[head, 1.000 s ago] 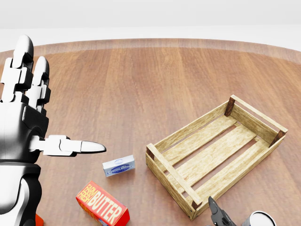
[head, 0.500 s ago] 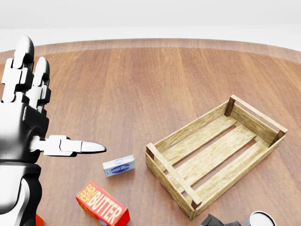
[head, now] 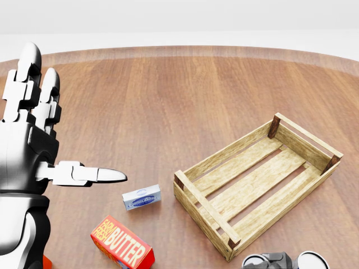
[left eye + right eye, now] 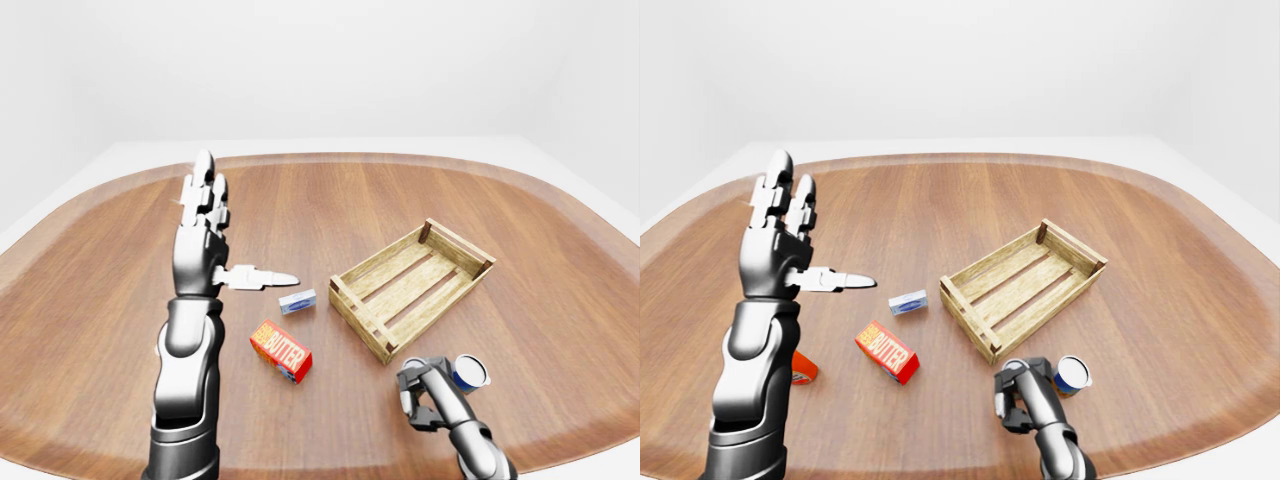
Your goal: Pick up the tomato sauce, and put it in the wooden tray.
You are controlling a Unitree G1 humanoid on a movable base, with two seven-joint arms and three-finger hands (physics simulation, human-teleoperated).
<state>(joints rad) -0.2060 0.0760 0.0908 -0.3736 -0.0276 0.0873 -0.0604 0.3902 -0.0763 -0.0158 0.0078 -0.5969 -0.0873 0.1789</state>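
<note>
right hand [image 4: 1025, 398] curled beside can [image 4: 1072, 374]; contact unclear; label hidden

We see a rounded wooden tabletop [image 4: 330, 200] with the wooden tray [image 4: 410, 288] resting on it, set at an angle. Just left of the tray in the left-eye view lies a small blue-and-white packet [image 4: 297, 301], and below-left of the tray lies a red butter box [image 4: 281, 351]. Below-right of the tray stands a blue-and-white can [image 4: 471, 372]. Further left of the tray, the right-eye view shows a small red thing [image 4: 803, 370], partly hidden.
</note>
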